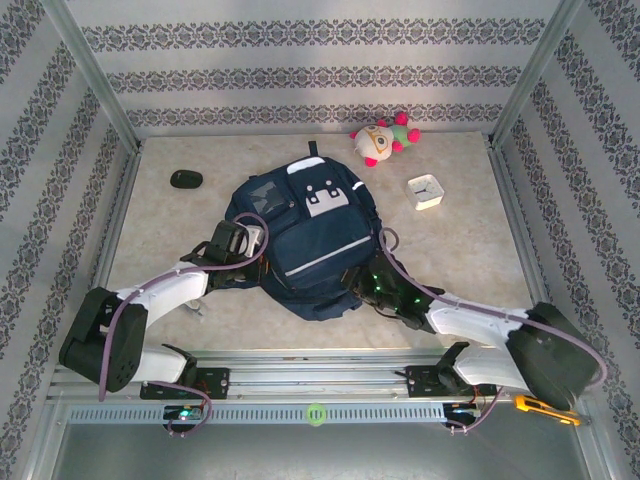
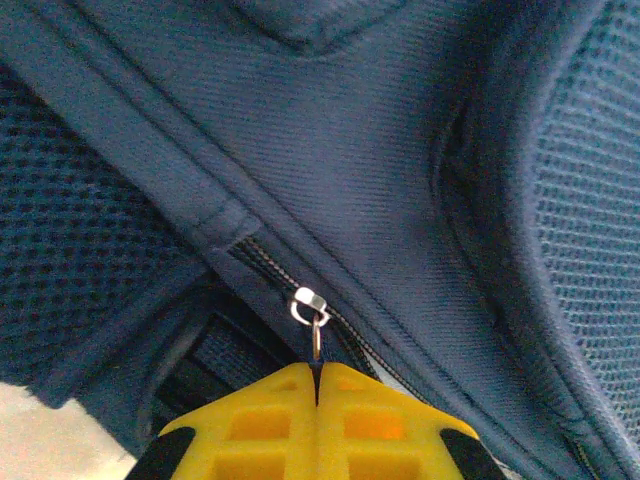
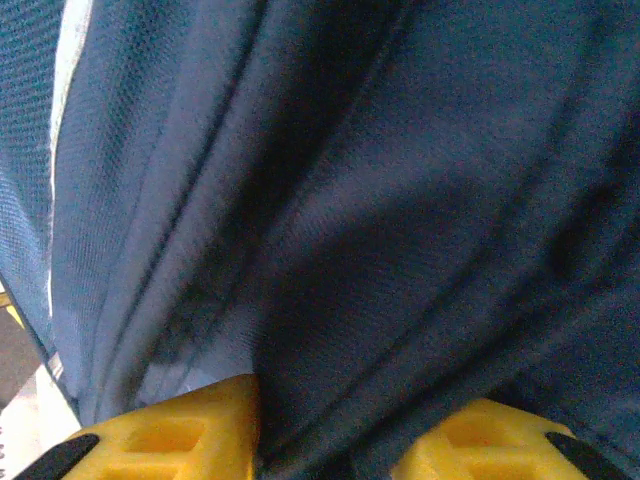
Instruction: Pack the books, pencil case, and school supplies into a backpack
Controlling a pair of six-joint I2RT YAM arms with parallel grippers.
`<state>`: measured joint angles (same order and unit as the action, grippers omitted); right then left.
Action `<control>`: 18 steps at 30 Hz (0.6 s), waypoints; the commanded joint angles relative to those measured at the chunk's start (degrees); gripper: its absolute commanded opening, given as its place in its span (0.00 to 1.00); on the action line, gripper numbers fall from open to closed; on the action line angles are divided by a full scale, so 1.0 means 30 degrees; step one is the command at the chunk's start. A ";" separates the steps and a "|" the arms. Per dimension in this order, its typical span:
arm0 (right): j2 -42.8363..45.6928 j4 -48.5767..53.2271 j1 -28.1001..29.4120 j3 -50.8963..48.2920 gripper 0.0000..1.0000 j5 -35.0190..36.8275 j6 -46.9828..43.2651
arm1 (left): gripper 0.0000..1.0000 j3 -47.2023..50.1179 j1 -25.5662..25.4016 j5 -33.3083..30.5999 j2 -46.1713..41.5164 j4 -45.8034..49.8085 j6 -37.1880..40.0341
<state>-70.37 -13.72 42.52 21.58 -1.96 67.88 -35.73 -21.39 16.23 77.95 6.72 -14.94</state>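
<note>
Backpack (image 1: 305, 240) lies flat mid-counter (image 1: 470, 250), navy, white-patched pocket toward the far wall.

Left claw (image 1: 243, 240) sits at the backpack's left flank. Wrist view: yellow fingers (image 2: 250, 425) pressed together, left claw (image 2: 317, 388) closed on the metal zipper pull (image 2: 313, 322), whose ring runs down into the seam between the fingers. Zipper track slants across navy cloth, mesh panels on either side.

Right claw (image 1: 368, 290) is at the backpack's near right corner. Wrist view: right claw (image 3: 325, 440) has its yellow fingers (image 3: 170, 435) standing apart, with a fold of backpack cloth (image 3: 380, 220) filling the gap. Cannot tell whether the cloth is pinched or only lying between them.

Elsewhere on the counter, all apart from the backpack: black oval object (image 1: 186, 179) far left, plush toy (image 1: 383, 138) at the far wall, square white clock (image 1: 427, 190) to the right.
</note>
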 commanded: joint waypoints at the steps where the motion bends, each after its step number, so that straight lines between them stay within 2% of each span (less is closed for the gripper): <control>1: -0.1417 -0.4567 -0.0161 0.0376 0.32 0.0464 0.0365 | 0.00 -0.0671 -0.0969 0.1395 0.0700 0.1642 0.0915; 9: -0.2468 -0.5063 -0.0695 0.1298 0.27 0.0677 0.0113 | 0.00 -0.1568 -0.2429 0.3067 0.1591 0.2664 0.1907; 11: -0.3559 -0.5594 -0.1535 0.2129 0.26 -0.0186 0.0027 | 0.00 -0.1918 -0.2798 0.5671 0.1558 0.2818 0.2362; 14: -0.3658 -0.5495 -0.2149 0.2615 0.25 -0.0683 -0.0381 | 0.00 -0.2010 -0.3149 0.7182 0.1048 0.2456 0.2576; 18: -0.3279 -0.4955 -0.2925 0.3093 0.24 -0.1136 -0.1028 | 0.00 -0.2101 -0.3279 0.7331 0.0157 0.2073 0.2519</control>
<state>-81.14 -24.32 34.13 27.92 -1.87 67.24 -40.42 -29.34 29.56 81.14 11.73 -9.43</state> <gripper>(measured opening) 0.237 0.039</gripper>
